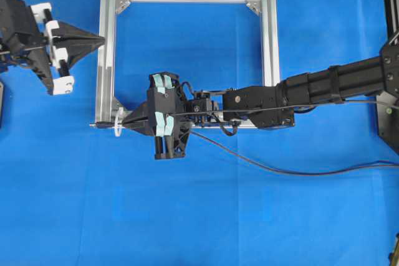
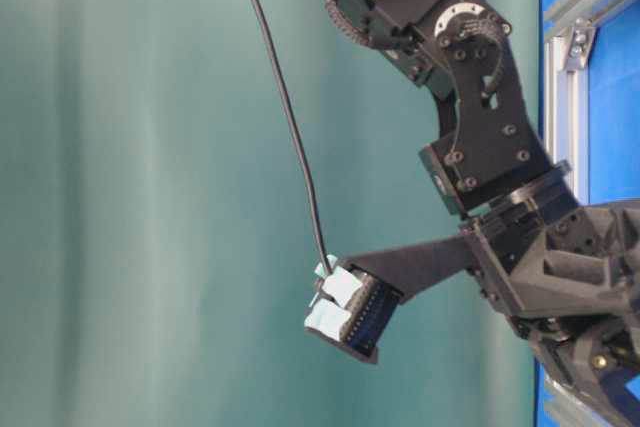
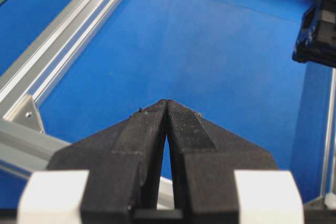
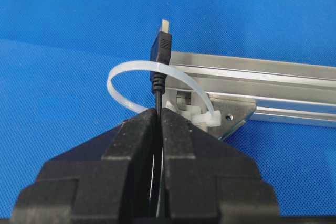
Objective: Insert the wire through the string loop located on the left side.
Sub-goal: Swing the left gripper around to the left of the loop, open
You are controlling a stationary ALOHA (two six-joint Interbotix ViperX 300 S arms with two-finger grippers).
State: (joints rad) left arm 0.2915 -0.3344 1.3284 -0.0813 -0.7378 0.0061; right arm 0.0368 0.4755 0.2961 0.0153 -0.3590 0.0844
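The right claw (image 4: 158, 111) pinched the wire (image 4: 157, 85) just behind its plug, whose tip poked through the string loop (image 4: 131, 69) tied at the frame (image 1: 106, 60) corner. The left claw (image 3: 167, 103) hung pressed together, seemingly empty, over the blue surface (image 1: 199, 216).

Right gripper (image 4: 157, 109) fingers pinched together; left gripper (image 3: 167, 102) fingers closed.
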